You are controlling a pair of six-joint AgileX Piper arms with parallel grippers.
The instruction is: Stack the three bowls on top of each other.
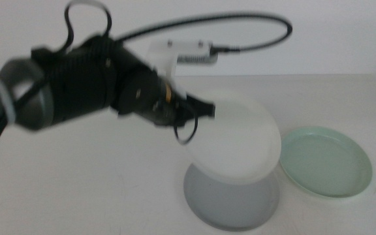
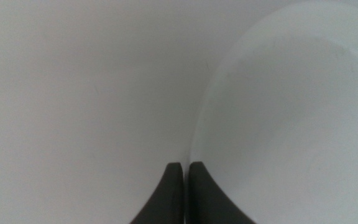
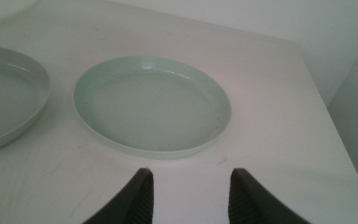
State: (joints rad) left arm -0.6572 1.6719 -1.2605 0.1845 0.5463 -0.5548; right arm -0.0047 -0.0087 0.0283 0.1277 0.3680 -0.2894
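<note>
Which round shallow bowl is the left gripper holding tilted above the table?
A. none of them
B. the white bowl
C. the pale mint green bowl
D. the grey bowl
B. In the middle view the left gripper pinches the rim of the white round shallow bowl, held tilted over the grey bowl, which lies flat on the table beside the pale mint green bowl; the right gripper waits open near the green one.

no readable text, labels, brands, numbers or signs anywhere
</note>
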